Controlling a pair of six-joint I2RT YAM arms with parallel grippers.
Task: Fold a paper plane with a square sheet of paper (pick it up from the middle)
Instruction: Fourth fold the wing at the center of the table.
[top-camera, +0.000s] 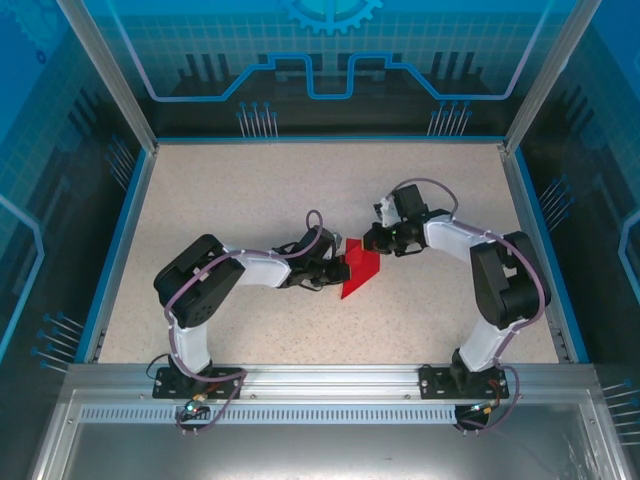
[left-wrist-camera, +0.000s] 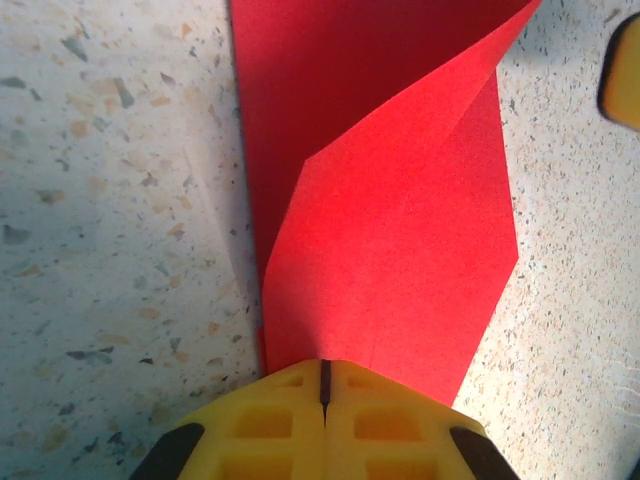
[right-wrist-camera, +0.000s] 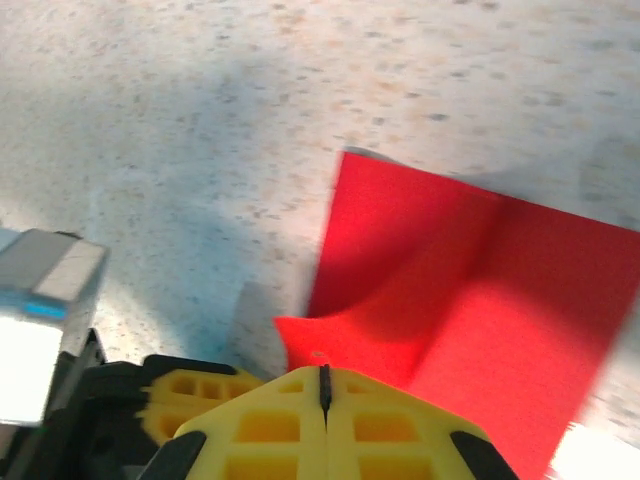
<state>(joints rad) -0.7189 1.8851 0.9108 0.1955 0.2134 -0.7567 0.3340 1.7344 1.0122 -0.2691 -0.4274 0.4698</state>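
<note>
The square sheet of paper (top-camera: 360, 270) is bright red and lies partly folded at the middle of the table, between my two grippers. My left gripper (top-camera: 338, 271) holds its left edge. In the left wrist view the yellow jaws of the left gripper (left-wrist-camera: 325, 372) are pressed together with the paper (left-wrist-camera: 400, 230) running out from them, a flap folded over along a diagonal crease. My right gripper (top-camera: 372, 240) is at the sheet's far right corner. Seen from the right wrist, the right gripper (right-wrist-camera: 322, 378) is shut on a raised, curled edge of the paper (right-wrist-camera: 480, 290).
The speckled beige table (top-camera: 250, 200) has a blue rim and dark, blue-patterned walls around it. One yellow finger of the right gripper (left-wrist-camera: 622, 75) shows at the left wrist view's upper right. Part of the left gripper (right-wrist-camera: 190, 395) sits close beside the right jaws.
</note>
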